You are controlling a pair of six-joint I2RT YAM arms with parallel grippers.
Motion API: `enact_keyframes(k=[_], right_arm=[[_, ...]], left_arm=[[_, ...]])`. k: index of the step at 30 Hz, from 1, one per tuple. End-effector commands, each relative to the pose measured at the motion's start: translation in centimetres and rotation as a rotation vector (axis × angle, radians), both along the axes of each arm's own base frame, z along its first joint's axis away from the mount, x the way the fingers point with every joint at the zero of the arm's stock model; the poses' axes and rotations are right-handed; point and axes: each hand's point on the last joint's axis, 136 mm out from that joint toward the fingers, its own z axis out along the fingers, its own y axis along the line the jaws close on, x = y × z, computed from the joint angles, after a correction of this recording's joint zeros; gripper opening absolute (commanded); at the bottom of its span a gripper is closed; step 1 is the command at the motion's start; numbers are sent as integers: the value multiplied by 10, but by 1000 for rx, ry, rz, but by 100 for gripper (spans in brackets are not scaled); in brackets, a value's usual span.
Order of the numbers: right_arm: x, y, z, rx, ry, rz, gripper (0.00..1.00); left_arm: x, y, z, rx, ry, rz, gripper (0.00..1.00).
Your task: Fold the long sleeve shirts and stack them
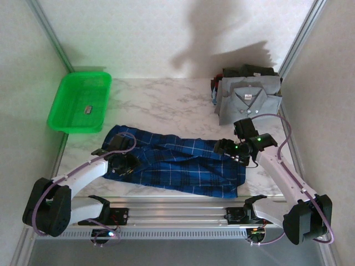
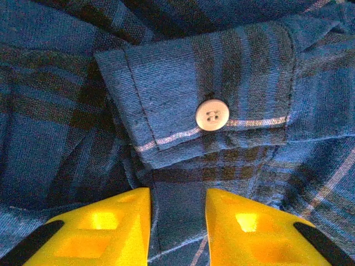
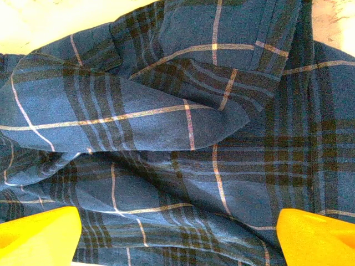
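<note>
A dark blue plaid long sleeve shirt [image 1: 177, 163] lies spread and rumpled across the near part of the marble table. My left gripper [image 1: 123, 164] is down on its left end. In the left wrist view the yellow fingers [image 2: 111, 227] are closing over plaid cloth [image 2: 177, 216] just below a cuff with a white button [image 2: 212, 115]. My right gripper [image 1: 226, 147] hovers over the shirt's right part, open wide, with loose plaid folds [image 3: 183, 138] between its fingertips [image 3: 316, 235]. A folded grey shirt [image 1: 247, 100] tops a stack at the back right, with darker folded ones [image 1: 247, 72] behind.
A green plastic basket [image 1: 80, 102] stands at the back left with a small dark object [image 1: 87, 110] inside. Bare marble table [image 1: 166, 100] lies between basket and stack. White walls close in both sides and the back.
</note>
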Motion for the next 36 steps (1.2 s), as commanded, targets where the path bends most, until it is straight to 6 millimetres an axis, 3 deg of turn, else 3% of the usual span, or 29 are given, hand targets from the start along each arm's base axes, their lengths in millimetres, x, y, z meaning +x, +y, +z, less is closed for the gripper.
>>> enact_keyframes(k=[1, 13, 18, 21, 33, 36], right_arm=[[0, 4, 1, 13, 0, 10, 92], [3, 5, 4, 16, -6, 9, 92], [3, 4, 5, 12, -9, 7, 93], [3, 4, 7, 14, -13, 5, 94], [6, 13, 20, 68, -72, 35, 99], [7, 13, 15, 66, -53, 30, 99]], left_arm=[[-2, -1, -3, -5, 2, -2, 25], [-2, -1, -3, 6, 6, -44, 0], [4, 2, 14, 36, -28, -63, 0], [16, 10, 39, 92, -85, -57, 0], [87, 52, 184, 436, -361, -55, 0], [96, 61, 206, 514, -408, -72, 0]])
